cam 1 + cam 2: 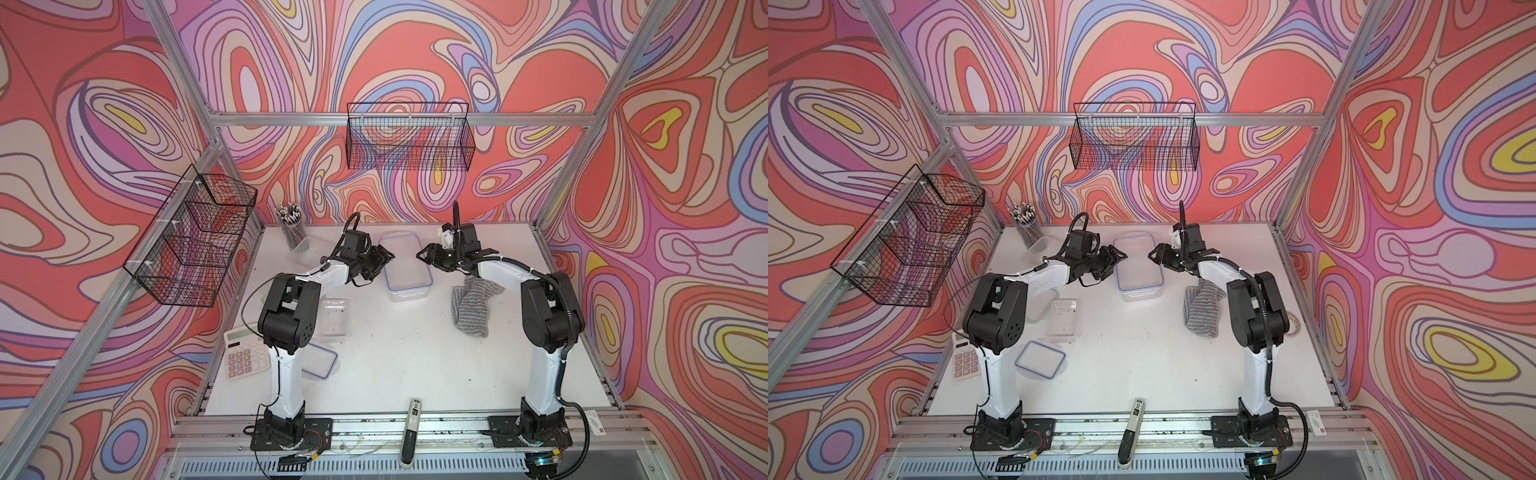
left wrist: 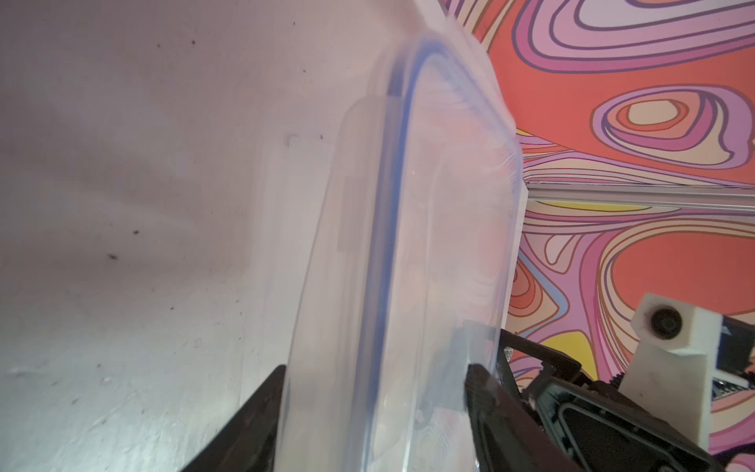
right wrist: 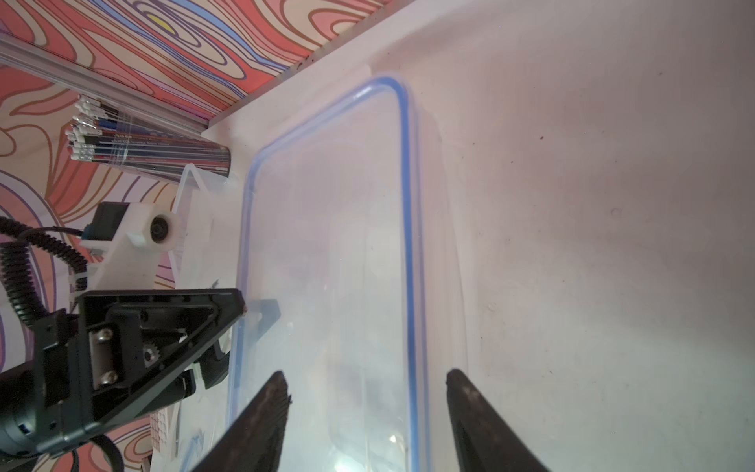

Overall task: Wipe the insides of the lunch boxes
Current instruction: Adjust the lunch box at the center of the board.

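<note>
At the desk (image 1: 415, 365)'s left edge lies a calculator (image 1: 245, 357). A pen cup (image 1: 293, 232) stands in the back left corner, with the small box (image 1: 309, 246) just beside it. A blue-rimmed lid (image 1: 322, 361) lies near the front left, and the mid box (image 1: 334, 320) sits just past it toward the back. The left gripper (image 1: 386, 258) is open around the left rim of the big box (image 1: 409, 276), which sits lidded near the middle of the back edge. The right gripper (image 1: 422, 255) straddles its right rim; I cannot tell whether it grips. A cloth (image 1: 471, 309) lies toward the right edge.
</note>
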